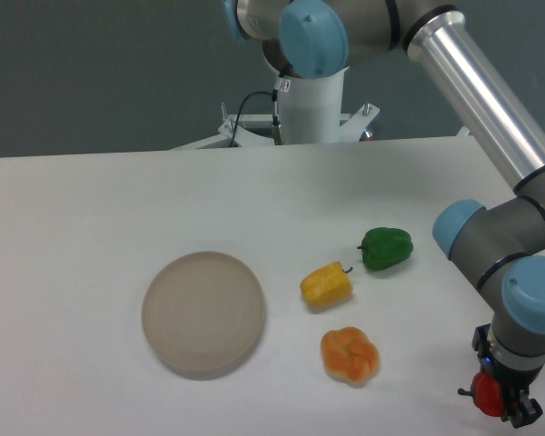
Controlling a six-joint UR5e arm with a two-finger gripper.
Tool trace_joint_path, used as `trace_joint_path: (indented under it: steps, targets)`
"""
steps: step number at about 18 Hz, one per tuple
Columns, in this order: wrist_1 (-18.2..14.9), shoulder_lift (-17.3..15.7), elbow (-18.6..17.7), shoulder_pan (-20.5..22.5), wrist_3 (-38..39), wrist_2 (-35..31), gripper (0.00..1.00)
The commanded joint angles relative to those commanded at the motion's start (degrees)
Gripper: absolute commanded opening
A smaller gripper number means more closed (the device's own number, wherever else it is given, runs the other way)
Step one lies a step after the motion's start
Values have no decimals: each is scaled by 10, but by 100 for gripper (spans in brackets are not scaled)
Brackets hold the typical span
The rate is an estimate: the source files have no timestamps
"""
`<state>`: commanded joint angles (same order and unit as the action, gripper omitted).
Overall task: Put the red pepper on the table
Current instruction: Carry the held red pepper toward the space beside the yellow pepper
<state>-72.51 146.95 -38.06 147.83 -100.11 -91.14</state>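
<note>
Across the white desk (pixel 91 209), a beige plate (pixel 203 313) lies at eight o'clock. Near centre sit an orange pepper (pixel 350 355), yellow pepper (pixel 326 285) and green pepper (pixel 386 248), apart from one another. At four o'clock, the fingers (pixel 501 404) are clamped on the red pepper (pixel 489 394), at the desk's edge.

No legible text, labels, brands, numbers or signs anywhere in view.
</note>
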Motion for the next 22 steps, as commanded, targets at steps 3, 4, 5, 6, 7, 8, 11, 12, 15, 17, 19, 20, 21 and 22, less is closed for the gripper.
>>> trace_joint_path:
  steps: [3, 4, 5, 6, 7, 8, 11, 12, 15, 17, 19, 20, 21, 22]
  targets:
    - [-1, 0, -1, -1, 0, 0, 39]
    - [-2, -1, -3, -3, 0, 0, 39]
    - [-2, -3, -6, -4, 0, -1, 39]
    - [-2, -7, -11, -5, 0, -1, 39]
    - [-2, -12, -20, -5, 0, -1, 39]
    - [-2, -20, -29, -5, 0, -1, 39]
    - [-3, -40, -58, -7, 1, 1, 39]
    - [-3, -49, -69, -7, 1, 3, 39]
    - [-4, -90, -118, -14, 8, 6, 39]
    - [-5, -116, -150, -17, 17, 7, 39]
    - [-8, -146, -188, -25, 34, 8, 39]
    - [-8, -163, -208, -28, 43, 8, 39]
    - [-9, -180, -230, -31, 51, 10, 39]
    - [-9, -199, -253, -38, 61, 12, 39]
